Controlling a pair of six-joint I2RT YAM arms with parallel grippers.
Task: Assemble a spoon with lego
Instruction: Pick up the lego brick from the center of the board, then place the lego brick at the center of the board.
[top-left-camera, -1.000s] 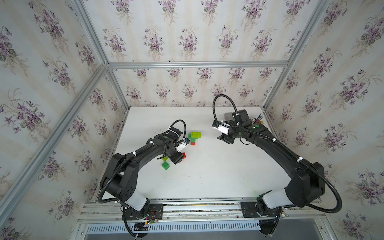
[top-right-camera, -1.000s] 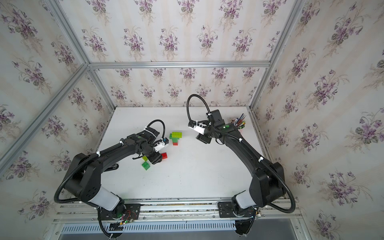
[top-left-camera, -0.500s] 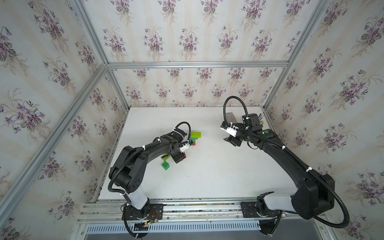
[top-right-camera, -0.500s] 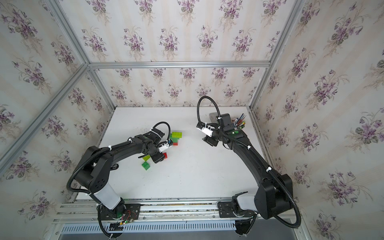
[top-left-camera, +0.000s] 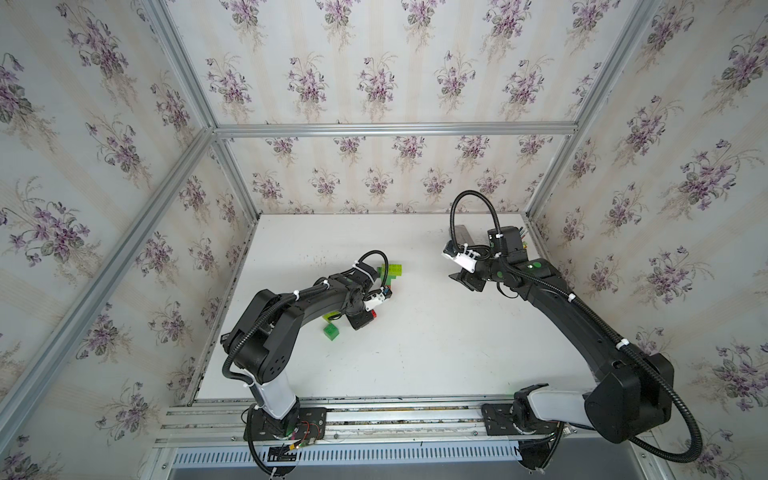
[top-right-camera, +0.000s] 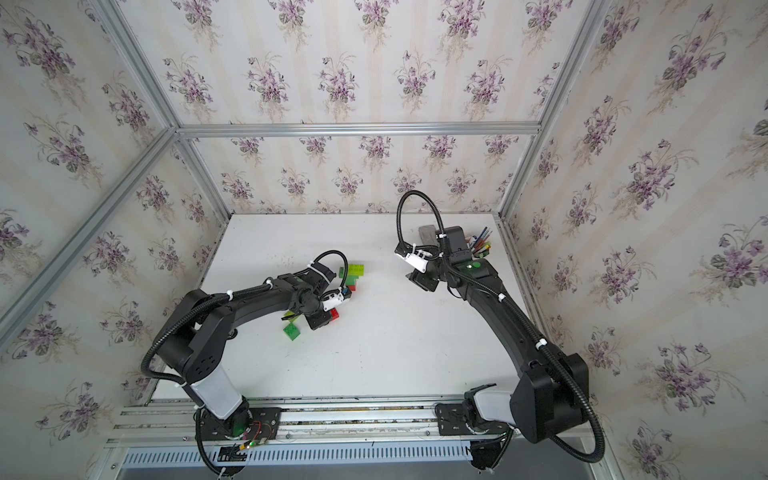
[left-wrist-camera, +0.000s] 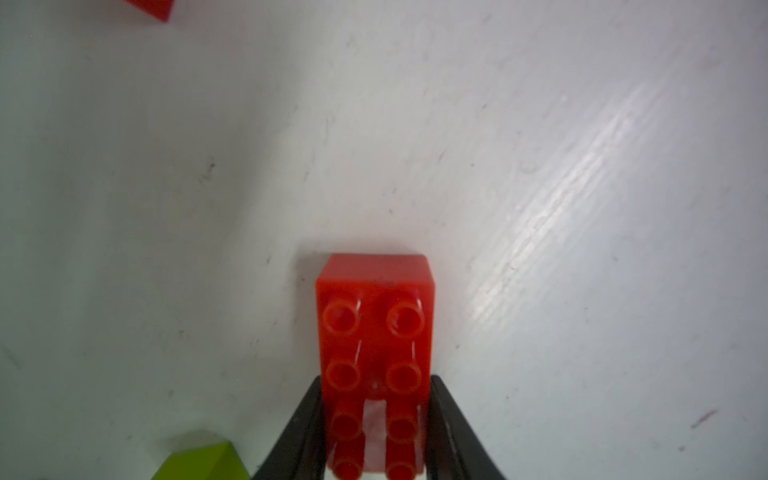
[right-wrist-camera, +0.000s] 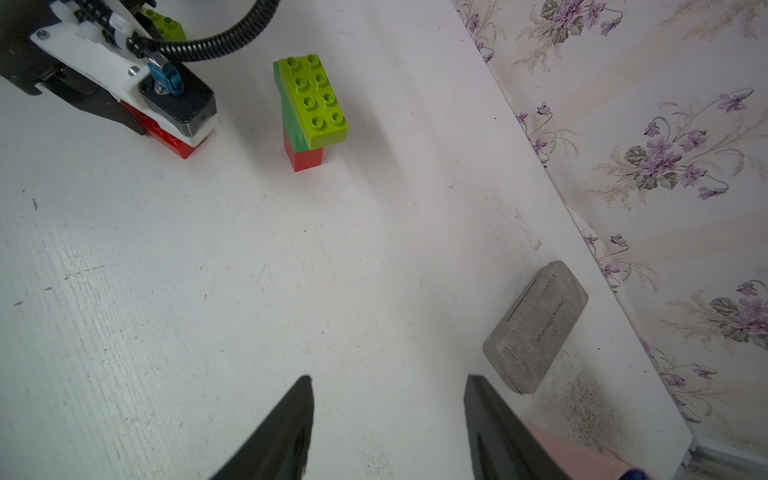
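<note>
While the left jaws clamp a red studded plastic brick (left-wrist-camera: 376, 328) on the white table (top-left-camera: 436, 353), the right jaws gape over bare surface beside a grey rectangular block (right-wrist-camera: 536, 328) near the far edge; the lime, green and red brick stack (right-wrist-camera: 309, 104) stands near the left jaws.

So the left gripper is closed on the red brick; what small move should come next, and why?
Probably open the left jaws and let go of the red brick. The left gripper is shut on its sides and it seems to rest flat on the table, while the stack of lime, green and red bricks stands apart from it.
</note>
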